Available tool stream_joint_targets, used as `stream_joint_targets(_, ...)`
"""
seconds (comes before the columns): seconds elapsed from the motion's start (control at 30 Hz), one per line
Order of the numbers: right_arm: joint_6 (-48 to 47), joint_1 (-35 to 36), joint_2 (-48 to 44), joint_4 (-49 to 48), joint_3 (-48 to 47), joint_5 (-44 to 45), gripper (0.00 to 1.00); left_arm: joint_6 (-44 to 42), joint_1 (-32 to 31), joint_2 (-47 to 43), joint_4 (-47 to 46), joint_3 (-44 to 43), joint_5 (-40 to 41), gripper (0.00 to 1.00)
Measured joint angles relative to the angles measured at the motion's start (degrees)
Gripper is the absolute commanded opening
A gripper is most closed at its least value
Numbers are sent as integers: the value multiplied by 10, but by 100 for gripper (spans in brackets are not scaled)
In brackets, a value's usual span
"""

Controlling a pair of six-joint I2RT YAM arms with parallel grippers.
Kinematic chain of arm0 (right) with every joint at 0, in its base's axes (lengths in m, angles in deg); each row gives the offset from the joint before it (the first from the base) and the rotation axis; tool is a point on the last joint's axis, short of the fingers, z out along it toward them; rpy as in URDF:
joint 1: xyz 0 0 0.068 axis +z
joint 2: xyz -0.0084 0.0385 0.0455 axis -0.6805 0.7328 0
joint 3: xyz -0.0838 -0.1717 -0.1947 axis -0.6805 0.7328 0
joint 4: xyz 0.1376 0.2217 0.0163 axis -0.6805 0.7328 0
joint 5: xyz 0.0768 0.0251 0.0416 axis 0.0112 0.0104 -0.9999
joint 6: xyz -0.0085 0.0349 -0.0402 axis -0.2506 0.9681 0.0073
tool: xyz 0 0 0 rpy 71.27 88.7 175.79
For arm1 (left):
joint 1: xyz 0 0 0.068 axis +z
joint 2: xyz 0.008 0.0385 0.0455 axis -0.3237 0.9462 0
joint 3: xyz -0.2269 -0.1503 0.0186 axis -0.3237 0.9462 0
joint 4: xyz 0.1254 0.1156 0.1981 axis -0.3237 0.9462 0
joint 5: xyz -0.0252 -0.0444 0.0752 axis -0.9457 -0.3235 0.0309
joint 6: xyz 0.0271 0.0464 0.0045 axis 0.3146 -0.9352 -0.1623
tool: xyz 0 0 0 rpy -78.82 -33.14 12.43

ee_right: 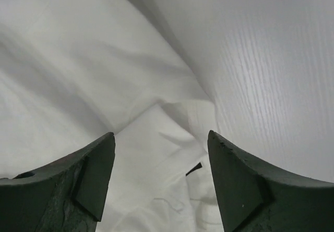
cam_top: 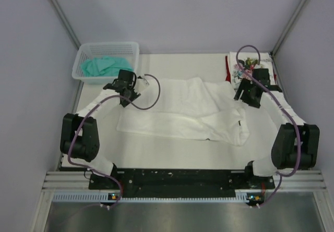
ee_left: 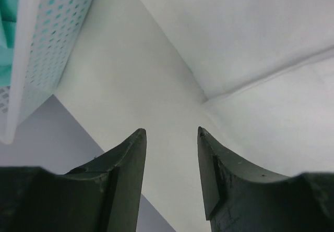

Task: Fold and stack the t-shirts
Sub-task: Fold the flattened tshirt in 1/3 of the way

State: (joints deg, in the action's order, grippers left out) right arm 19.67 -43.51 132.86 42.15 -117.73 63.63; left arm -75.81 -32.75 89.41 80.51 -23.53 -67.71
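Top external, nearest first: I see both arm bases on the black rail at the near edge of the table. The left arm reaches up the left side and the right arm up the right.

- White t-shirt: lies spread and rumpled across mid-table between the two arms, its long side running left to right.
- Left gripper: at the shirt's far-left corner. On the left wrist camera its fingers stand a moderate gap apart with nothing between them. Bare table lies below, and the shirt's edge sits off to one side.
- Right gripper: over the shirt's far-right end. On the right wrist camera the jaws are spread wide and hold nothing, with creased white cloth directly beneath.
- Mesh basket: far-left corner, just beyond the left gripper, with teal cloth inside.
- Rose-print shirt: far-right corner, folded flat, just beyond the right gripper. Dark red cloth shows along its left edge, and I cannot tell how it is folded.
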Motion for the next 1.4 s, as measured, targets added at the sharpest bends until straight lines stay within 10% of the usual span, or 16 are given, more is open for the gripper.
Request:
stream_joint_targets(0.33,33,-7,-255,30,168,-53,59,-196,-1,-261,10,211,-161,58)
stream_joint_targets(0.57,92,-7,-262,42,268,-70,45,-276,-1,-216,-22,296,-185,54)
stream_joint_targets(0.7,125,-7,-247,16,285,-66,24,-284,-1,-181,-69,297,-184,38)
stream_joint_targets(0.83,147,-7,-235,13,309,-85,0,-288,-1,-179,-103,315,-183,0)
stream_joint_targets(1.17,165,-22,-270,85,260,-70,0,-273,2,-229,-120,342,-130,0)
stream_joint_targets(1.4,199,-79,-271,145,252,-62,83,-244,6,-308,-42,342,-155,0)
